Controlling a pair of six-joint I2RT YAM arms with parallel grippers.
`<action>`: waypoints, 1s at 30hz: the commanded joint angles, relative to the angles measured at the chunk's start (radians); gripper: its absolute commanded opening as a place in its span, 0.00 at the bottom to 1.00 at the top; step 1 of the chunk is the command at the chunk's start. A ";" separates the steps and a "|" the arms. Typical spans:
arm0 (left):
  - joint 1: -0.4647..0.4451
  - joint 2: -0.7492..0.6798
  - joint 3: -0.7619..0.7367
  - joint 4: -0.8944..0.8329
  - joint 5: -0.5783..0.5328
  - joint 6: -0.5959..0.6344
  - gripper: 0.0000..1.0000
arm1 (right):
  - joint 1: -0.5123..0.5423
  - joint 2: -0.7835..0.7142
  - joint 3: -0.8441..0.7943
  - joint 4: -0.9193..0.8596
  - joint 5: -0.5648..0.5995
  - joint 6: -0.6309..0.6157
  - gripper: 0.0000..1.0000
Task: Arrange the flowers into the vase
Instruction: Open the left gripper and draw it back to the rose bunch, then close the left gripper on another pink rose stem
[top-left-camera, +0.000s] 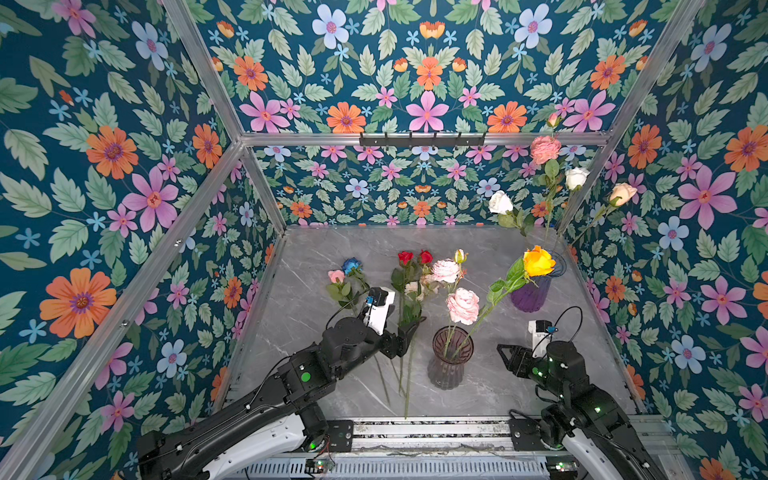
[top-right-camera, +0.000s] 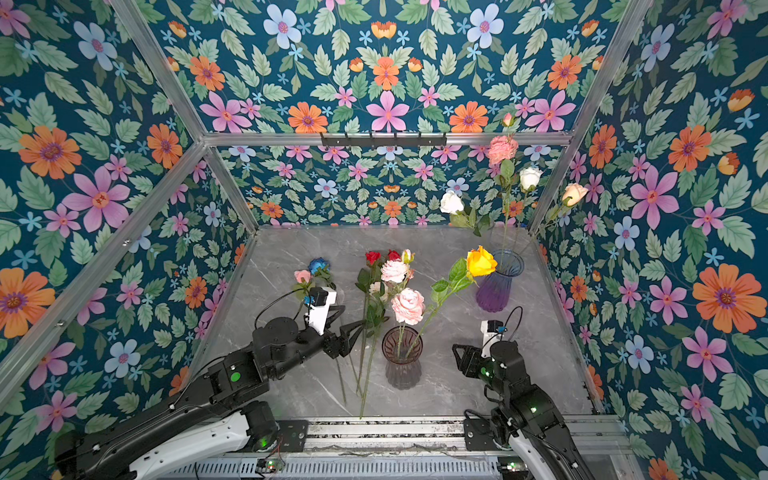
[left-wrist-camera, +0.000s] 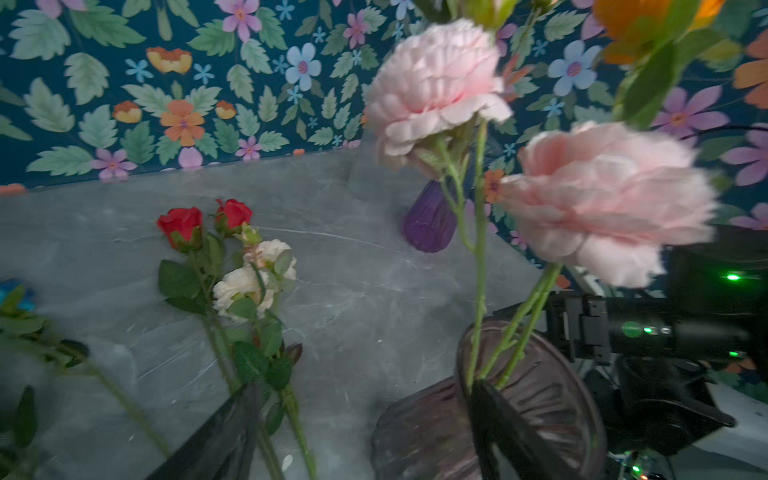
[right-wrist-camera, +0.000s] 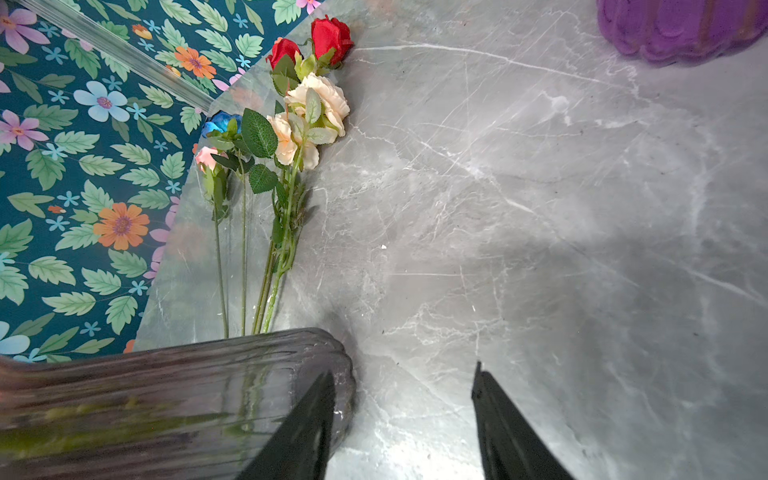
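Flowers (top-left-camera: 400, 279) not yet placed lie in a loose bunch on the grey marble-look table (top-left-camera: 332, 249), heads toward the back wall, long green stems running toward the front edge; the left gripper (top-right-camera: 354, 338), jaws apart and clamped on nothing, hovers high over those stems and across their length, so it is plainly the nearer arm; the smoky ribbed glass vase (top-left-camera: 451, 361) stands upright just to its right in both top views, a pink peony (top-left-camera: 462, 306) and a yellow rose (top-left-camera: 538, 261) leaning in it; more blooms stand in the purple vase (top-left-camera: 531, 297) at the back right; the right gripper (right-wrist-camera: 404, 369) sits beside the smoky vase, jaws apart and empty; heads look like soft fabric, leaves serrated, stems thin and probably springy, so a pinch across one stem seems apt.
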 joint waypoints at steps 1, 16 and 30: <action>0.034 -0.001 -0.005 -0.177 -0.209 -0.090 0.94 | 0.002 0.005 0.003 -0.001 0.010 -0.002 0.55; 0.594 0.227 -0.167 0.014 0.295 -0.291 0.77 | 0.002 -0.004 0.003 -0.004 0.008 -0.004 0.55; 0.717 0.655 -0.122 0.189 0.315 -0.257 0.57 | 0.002 -0.061 -0.008 -0.018 0.002 -0.002 0.55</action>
